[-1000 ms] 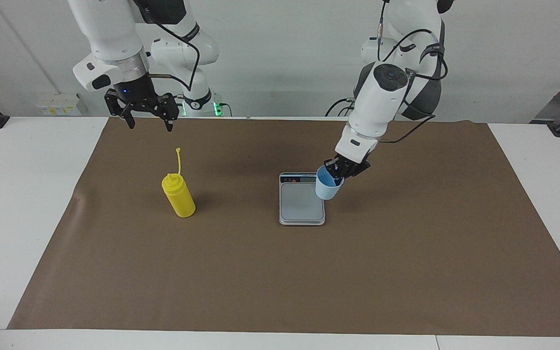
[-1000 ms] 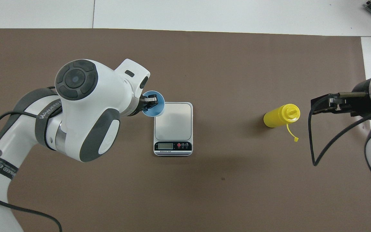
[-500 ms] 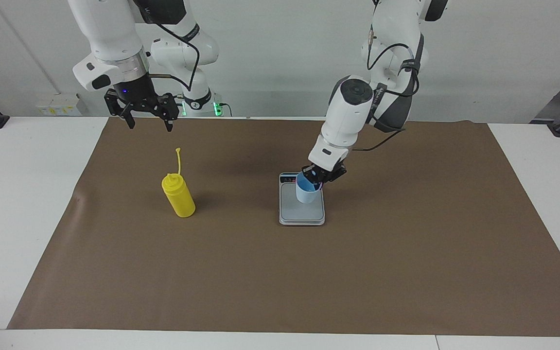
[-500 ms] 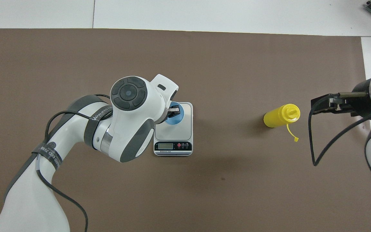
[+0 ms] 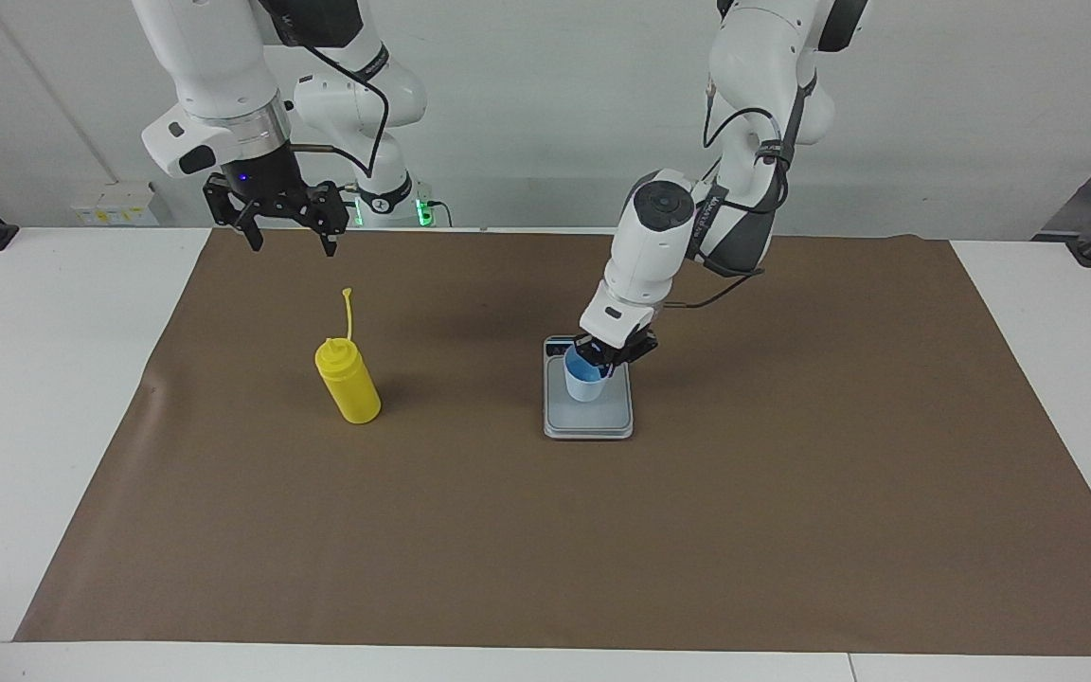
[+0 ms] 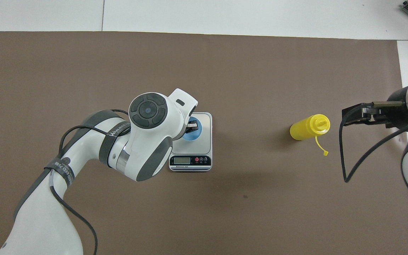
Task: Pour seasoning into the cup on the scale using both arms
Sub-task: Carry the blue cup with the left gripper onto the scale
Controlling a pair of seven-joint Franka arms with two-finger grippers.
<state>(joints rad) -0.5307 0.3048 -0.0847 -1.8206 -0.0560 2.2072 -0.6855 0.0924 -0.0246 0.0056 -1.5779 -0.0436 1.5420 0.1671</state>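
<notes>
The light-blue cup [image 5: 583, 382] [image 6: 191, 133] is down at the grey plate of the silver scale [image 5: 604, 417] [image 6: 205, 121]; whether its base touches the plate I cannot tell. My left gripper [image 5: 604, 361] [image 6: 192, 125] is shut on the cup's rim, one finger inside it. The yellow seasoning bottle [image 5: 348, 383] [image 6: 308, 128] stands upright on the mat toward the right arm's end, its cap strap hanging loose. My right gripper [image 5: 291, 248] [image 6: 352, 115] waits open in the air over the mat beside the bottle, holding nothing.
A brown mat [image 5: 602, 549] [image 6: 246, 71] covers most of the white table [image 5: 44, 379]. The scale's display strip [image 6: 190, 160] faces the robots. My left arm's forearm [image 6: 143, 141] hides part of the scale from above.
My left arm has swung the cup from beside the scale to over its plate and lowered it. The right arm and the bottle have not moved.
</notes>
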